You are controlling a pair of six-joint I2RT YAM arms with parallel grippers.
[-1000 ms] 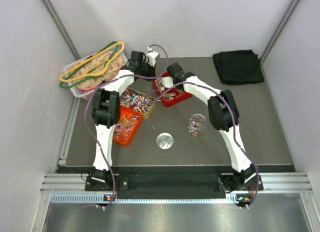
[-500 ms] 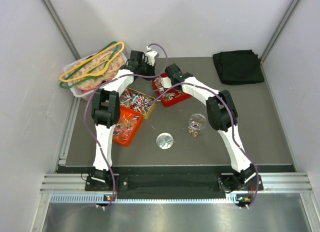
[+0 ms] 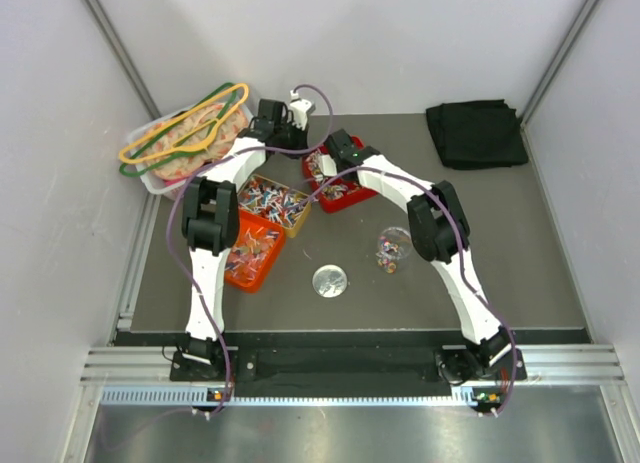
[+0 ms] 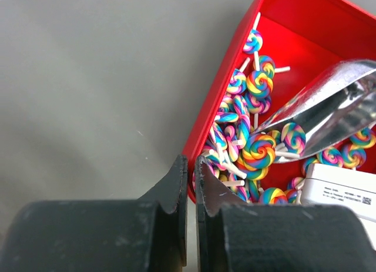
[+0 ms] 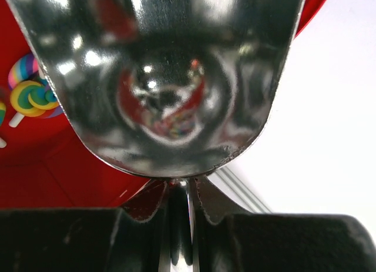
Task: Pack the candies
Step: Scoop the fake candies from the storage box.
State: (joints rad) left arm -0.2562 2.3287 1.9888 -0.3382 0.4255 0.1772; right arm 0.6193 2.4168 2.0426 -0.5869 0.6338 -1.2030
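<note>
Across the grey worktop (image 3: 520,243), the left arm (image 3: 205,273) and right arm (image 3: 462,283) stretch to the red tray (image 4: 299,25) at its far side.
Both arms bend at the elbow, wrists angled toward each other. The right end effector (image 5: 179,192) clamps the handle of a metal scoop (image 5: 164,78), whose bowl is over the candies (image 4: 258,151) heaped in the tray. The left end effector (image 4: 189,173), pinched closed, grips the tray's wall.
</note>
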